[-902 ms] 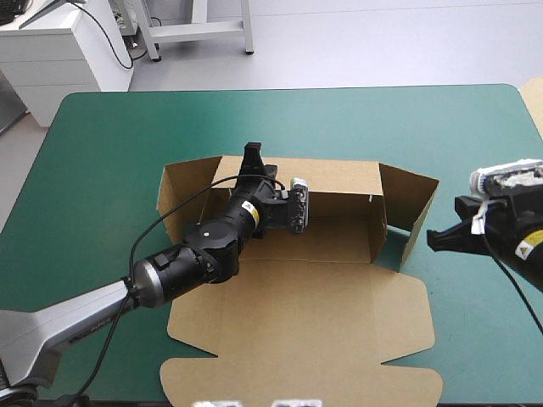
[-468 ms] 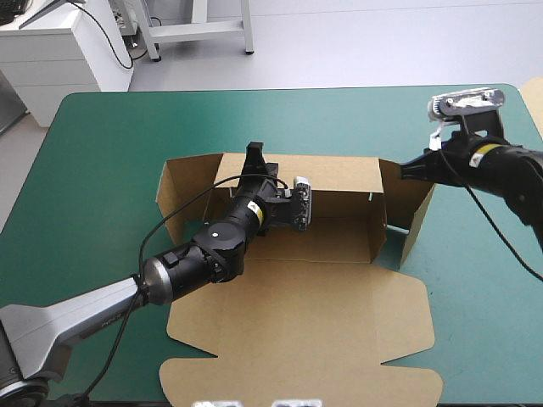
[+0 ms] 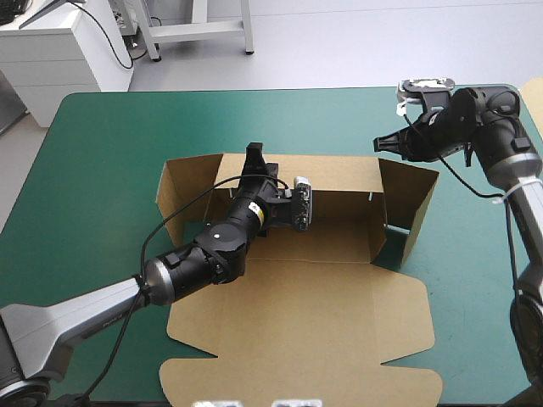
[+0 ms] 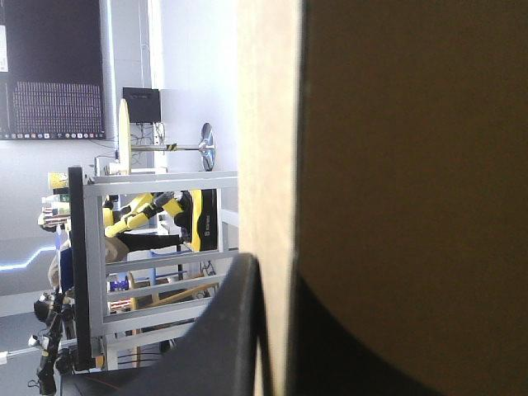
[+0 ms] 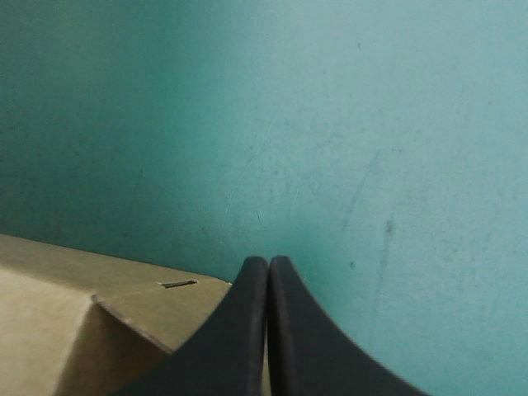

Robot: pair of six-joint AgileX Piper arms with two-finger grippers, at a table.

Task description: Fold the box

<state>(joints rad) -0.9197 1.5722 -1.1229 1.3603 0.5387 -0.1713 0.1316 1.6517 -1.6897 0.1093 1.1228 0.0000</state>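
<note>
The box (image 3: 297,339) lies mid-surface (image 3: 102,153), its back wall raised at 12 o'clock. End flaps stand at 9 and 3 o'clock, and the lid lies flat toward 6 o'clock. The left claw (image 3: 252,154) is clamped on the back wall's top edge, about 11 o'clock from the box's middle. Its wrist view shows the wall edge-on between the two black fingers (image 4: 235,330), which are all but closed on it. The right claw (image 3: 379,142) hangs at 2 o'clock over the wall's right corner, clenched to a single point and holding nothing. Whether it touches the box cannot be told.
</note>
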